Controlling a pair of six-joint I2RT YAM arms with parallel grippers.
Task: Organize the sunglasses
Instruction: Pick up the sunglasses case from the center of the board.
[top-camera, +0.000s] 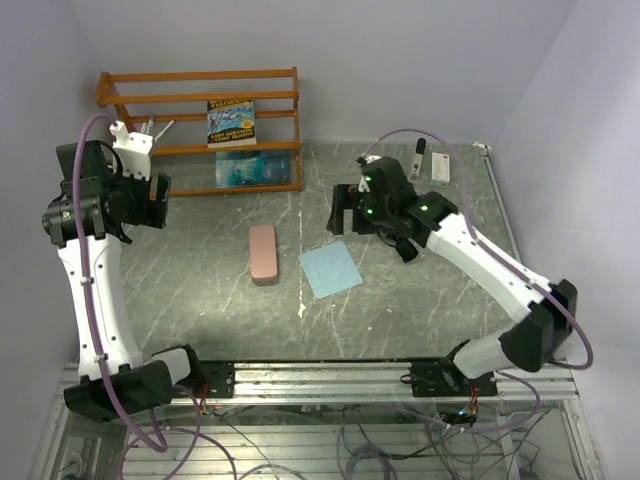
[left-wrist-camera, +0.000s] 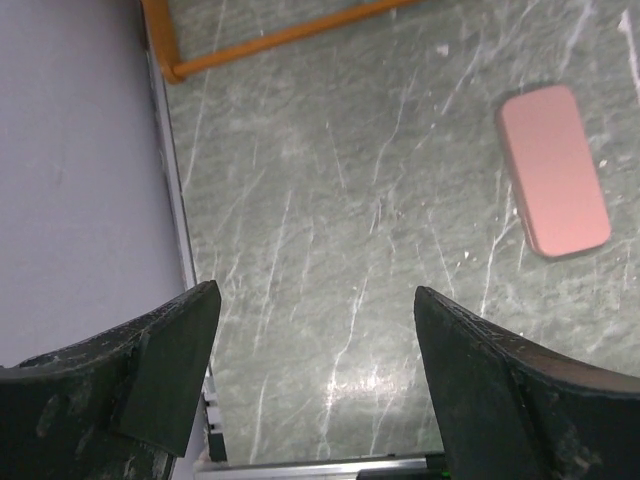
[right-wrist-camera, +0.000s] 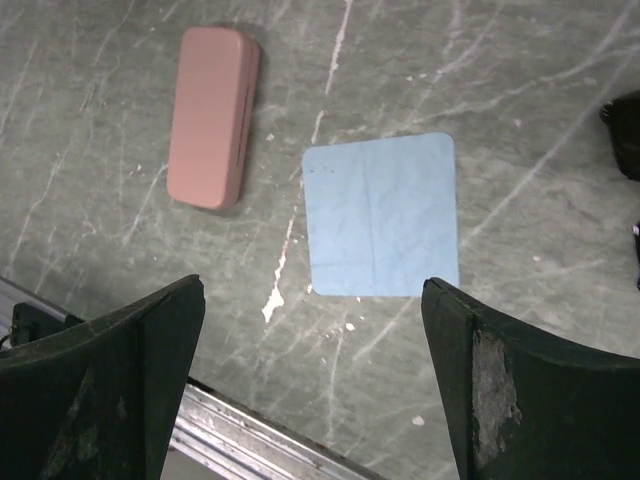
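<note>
A closed pink glasses case (top-camera: 264, 252) lies mid-table, with a light blue cloth (top-camera: 330, 269) flat to its right. I see no sunglasses clearly; a black item on the table just right of the cloth may be them, I cannot tell. My left gripper (top-camera: 158, 200) is open and empty, raised over the table's left side; its wrist view shows the case (left-wrist-camera: 553, 170) at the upper right. My right gripper (top-camera: 343, 212) is open and empty, raised behind the cloth. Its wrist view shows the case (right-wrist-camera: 212, 115) and the cloth (right-wrist-camera: 382, 215) beyond the fingers.
An orange wooden rack (top-camera: 200, 98) stands at the back left holding a book (top-camera: 231, 121) and a blue flat item (top-camera: 243, 168). A white card (top-camera: 441, 168) and a small black-and-white stick (top-camera: 419, 152) lie at the back right. Walls close both sides. A metal rail (right-wrist-camera: 250, 430) edges the front.
</note>
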